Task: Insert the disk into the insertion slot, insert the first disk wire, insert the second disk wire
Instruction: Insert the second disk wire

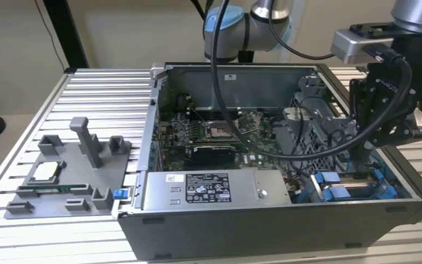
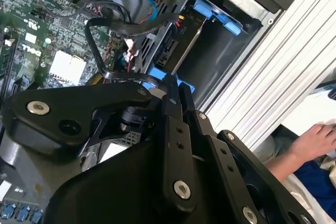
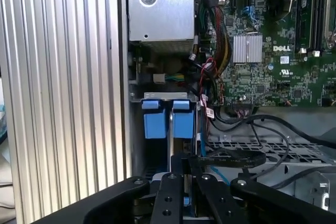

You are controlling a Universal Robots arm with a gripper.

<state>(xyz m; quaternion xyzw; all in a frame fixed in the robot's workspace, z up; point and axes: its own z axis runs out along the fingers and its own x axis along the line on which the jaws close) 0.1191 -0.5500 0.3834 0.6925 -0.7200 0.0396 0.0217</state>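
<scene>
While my gripper (image 1: 359,159) hangs low in the case's near corner on the exterior view's right, its fingers are close together. Blue tabs of the insertion slot (image 3: 168,116) sit just in front of it; farther lies the motherboard (image 3: 273,51).

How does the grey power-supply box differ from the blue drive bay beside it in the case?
The power-supply box is plain grey metal with a white label; the drive bay carries blue plastic tabs. The box sits untouched, while the tool reaches down into the bay. Both line the case's near wall in the exterior view.
</scene>
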